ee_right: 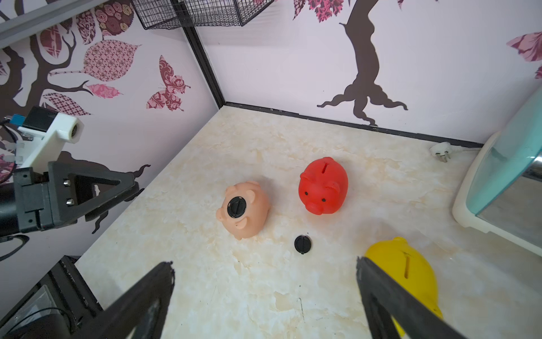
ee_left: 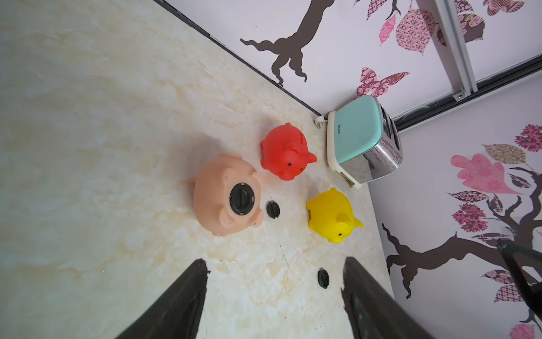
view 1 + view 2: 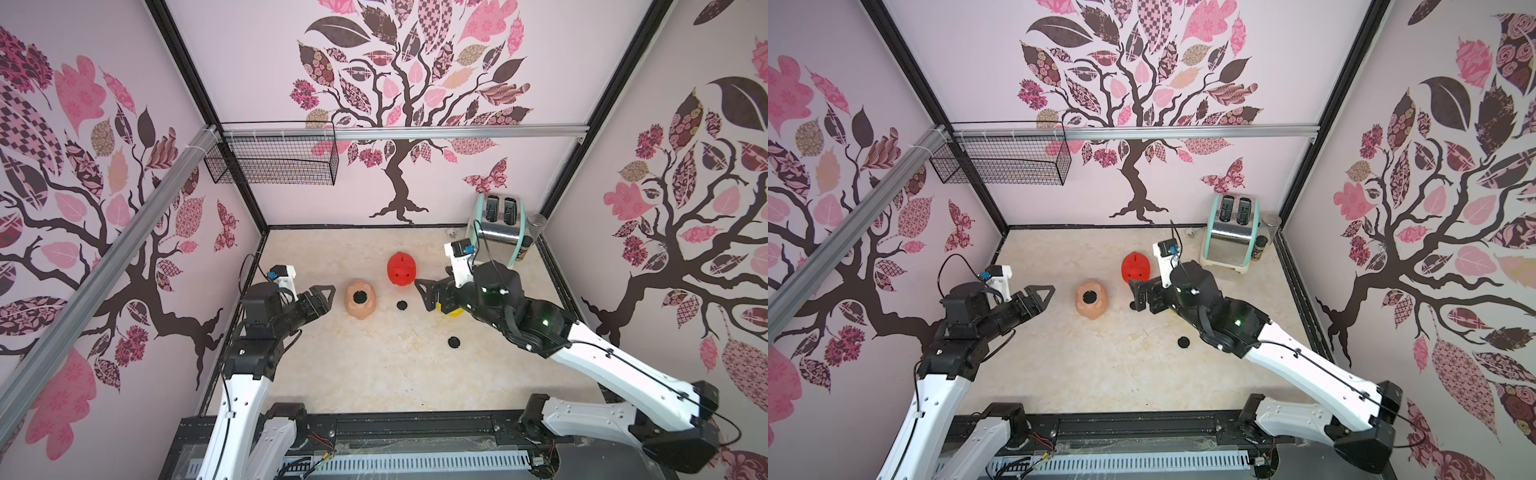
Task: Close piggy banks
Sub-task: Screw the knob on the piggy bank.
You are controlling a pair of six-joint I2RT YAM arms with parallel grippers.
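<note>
My left gripper [image 2: 275, 265] and right gripper [image 1: 265, 264] both gape empty; the glossy peach-pink plastic pig [image 1: 255, 211] lies belly-up (black round plug [image 1: 236, 207] sitting in its hole), apart from both

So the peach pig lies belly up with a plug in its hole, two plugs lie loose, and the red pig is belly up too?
No: the red pig stands upright, coin slot on top, as the right wrist view shows. The peach pig does lie belly up with a plug in its hole, and two plugs lie loose.
</note>
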